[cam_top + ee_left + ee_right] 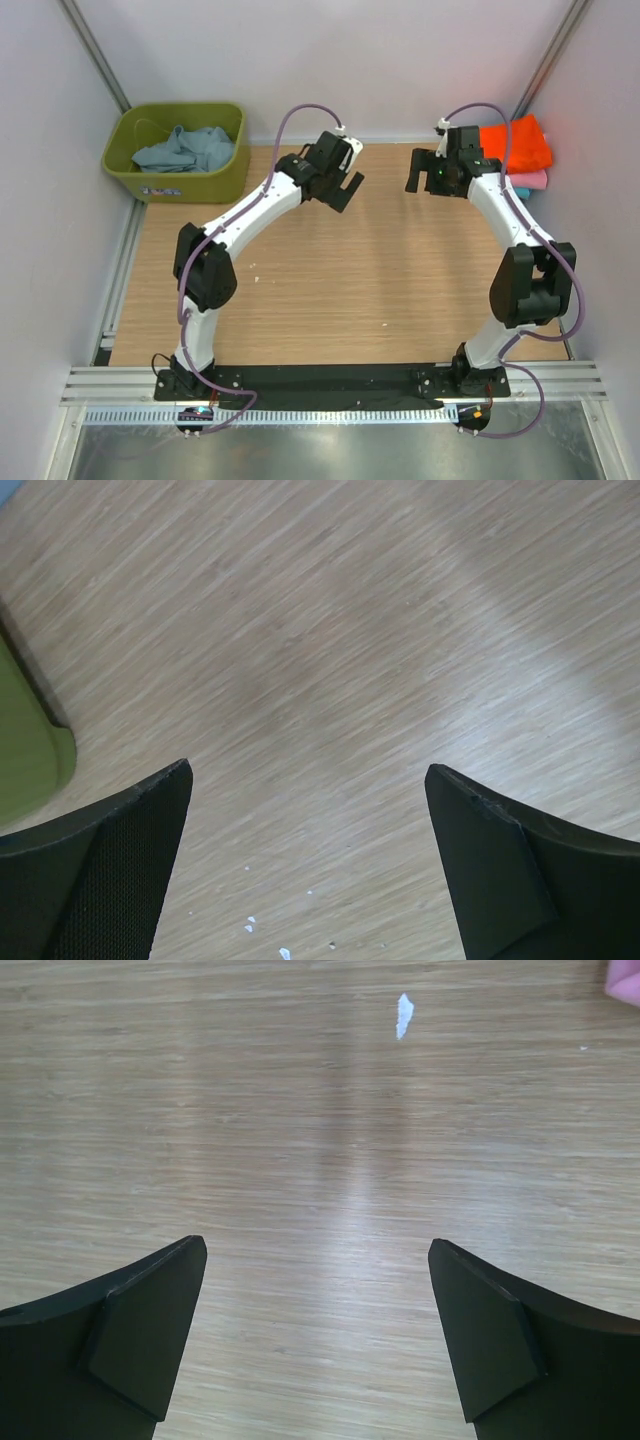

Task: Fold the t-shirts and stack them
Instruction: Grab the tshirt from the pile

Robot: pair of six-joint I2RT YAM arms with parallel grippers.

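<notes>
L claw point(347, 190) is hanging over far-middle part of worktop point(330, 300), fingers spread wide, gripping nothing. R claw point(425, 178) is hovering over far-right part, likewise wide open & empty. Wrist cams are showing only bare wood between the fingers.

Shirts: the blue-grey t-shirt point(186, 150) is lying crumpled inside the olive basket point(118, 160) at far-left corner. At far-right corner the orange t-shirt point(522, 143) is sitting folded on the pink t-shirt point(533, 181), w/ the teal t-shirt point(524, 192) peeking out beneath, just a sliver. Neither claw is touching cloth.
</notes>
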